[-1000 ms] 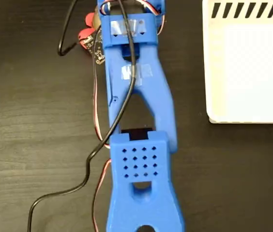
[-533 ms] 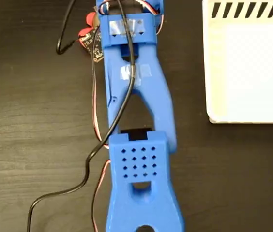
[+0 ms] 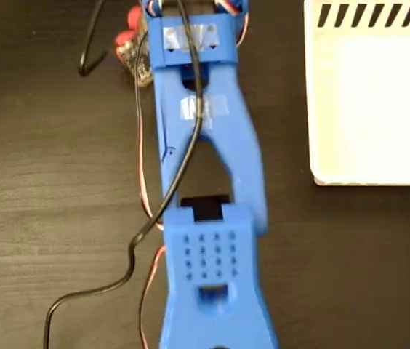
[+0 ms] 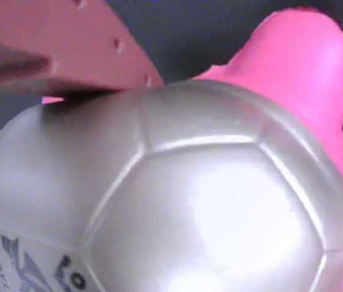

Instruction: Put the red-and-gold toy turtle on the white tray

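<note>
Since the earlier frames the blue arm has stretched further toward the top edge of the fixed view, and the red bits of the toy beside its wrist now sit higher in the picture. Dark wood-grain table fills the ground. White tray lies at upper right, black diagonal stripes along its top edge, well apart from the arm. Arm runs bottom to top through the middle and covers nearly all of the toy; a black cable and red wires trail along its left side. Red-and-gold toy turtle — only red lumps and a strip of shell show, upper left of the wrist, still off the tray. Wrist view: turtle fills the frame, shiny panelled dome, dark print at lower left, pink limb upper right; one gripper finger lies against the shell — jaw state cannot be told.
</note>
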